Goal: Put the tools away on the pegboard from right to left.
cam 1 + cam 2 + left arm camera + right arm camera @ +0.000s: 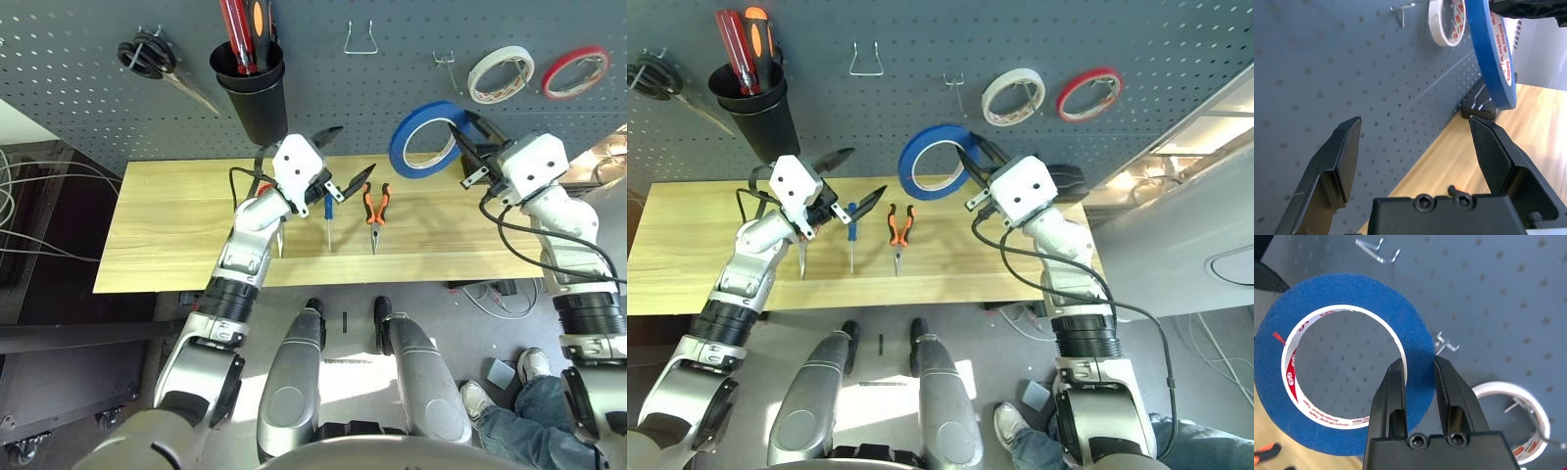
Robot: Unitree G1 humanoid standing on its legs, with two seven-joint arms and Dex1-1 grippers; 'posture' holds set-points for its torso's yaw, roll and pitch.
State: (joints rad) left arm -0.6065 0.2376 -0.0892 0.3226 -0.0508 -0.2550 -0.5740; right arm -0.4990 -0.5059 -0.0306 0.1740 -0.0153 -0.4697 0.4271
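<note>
R hand (1418, 374) is clamped narrow on the rim of the blue tape roll (423, 139), one finger inside the ring, one outside. Roll is lifted off the surface (176, 211), upright, in front of the pegboard (78, 88), at about 1 o'clock from the centre of the head view. Bare hook (447, 62) sits just above it at 12; white tape roll (501, 74) and red tape roll (575, 71) hang further toward 2 o'clock.

L hand (338, 162) is spread wide, holding nothing, raised over the surface w/ fingers toward the board, near centre.

Still on the surface: small blue-handled screwdriver (329, 217) lying just at 5 o'clock of L hand, orange-and-black-handled pliers (375, 211) just beside it toward 3. Red-handled scissors (799, 253) mostly hidden under L wrist; only the blades & a bit of red handle show.

Black cup (252, 88) on the board at 11 o'clock holds red & orange handled tools. Black-handled scissors (149, 59) hang at 10 o'clock. Wire hook (361, 39) at 12, bare.
</note>
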